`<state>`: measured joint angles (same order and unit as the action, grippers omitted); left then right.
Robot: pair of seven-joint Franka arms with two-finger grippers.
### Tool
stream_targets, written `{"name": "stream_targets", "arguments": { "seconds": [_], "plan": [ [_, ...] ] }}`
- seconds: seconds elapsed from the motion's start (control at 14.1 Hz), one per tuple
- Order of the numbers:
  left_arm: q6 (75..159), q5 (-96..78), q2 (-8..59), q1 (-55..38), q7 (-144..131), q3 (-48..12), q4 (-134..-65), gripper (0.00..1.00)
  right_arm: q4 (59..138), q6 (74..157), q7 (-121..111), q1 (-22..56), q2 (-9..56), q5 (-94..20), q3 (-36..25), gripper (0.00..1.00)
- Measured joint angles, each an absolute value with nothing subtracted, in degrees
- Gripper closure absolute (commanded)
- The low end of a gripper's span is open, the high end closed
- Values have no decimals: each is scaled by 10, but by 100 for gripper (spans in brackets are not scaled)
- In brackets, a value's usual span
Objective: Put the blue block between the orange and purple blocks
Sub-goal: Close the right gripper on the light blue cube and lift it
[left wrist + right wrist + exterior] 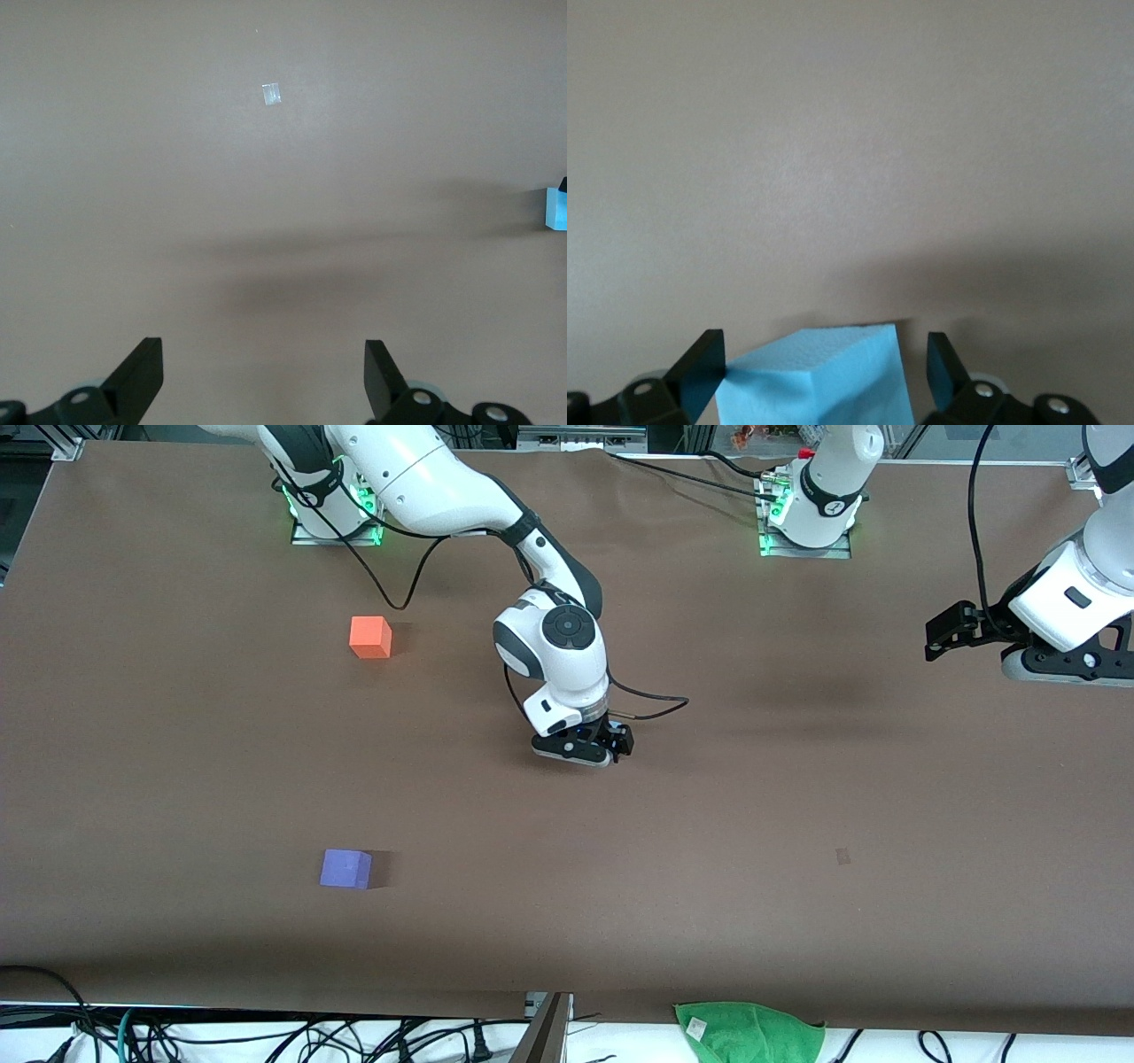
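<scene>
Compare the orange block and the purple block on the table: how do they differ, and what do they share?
The orange block is bright orange; the purple block is violet. The orange block lies farther from the front camera, the purple block nearer. Both are small matte cubes of like size, resting flat on the brown table toward the right arm's end, untouched by either gripper.

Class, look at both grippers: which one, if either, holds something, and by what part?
Neither clearly. The light sky-blue matte cube sits between the right gripper's open fingers, one touching a side face, the other apart. The left gripper, open, holds nothing.
</scene>
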<state>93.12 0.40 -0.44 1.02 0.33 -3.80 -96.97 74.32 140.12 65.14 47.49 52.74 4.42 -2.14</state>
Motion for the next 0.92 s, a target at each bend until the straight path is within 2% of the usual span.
{"name": "stream_targets", "arguments": {
  "seconds": [0.36, 0.92],
  "plan": [
    [931, 4, -4, 11, 3, -38, -970, 0, 739, 1395, 651, 475, 526, 44, -25, 0],
    [931, 4, -4, 11, 3, -38, -970, 0, 733, 1336, 629, 478, 506, 45, -27, 0]
  ]
}}
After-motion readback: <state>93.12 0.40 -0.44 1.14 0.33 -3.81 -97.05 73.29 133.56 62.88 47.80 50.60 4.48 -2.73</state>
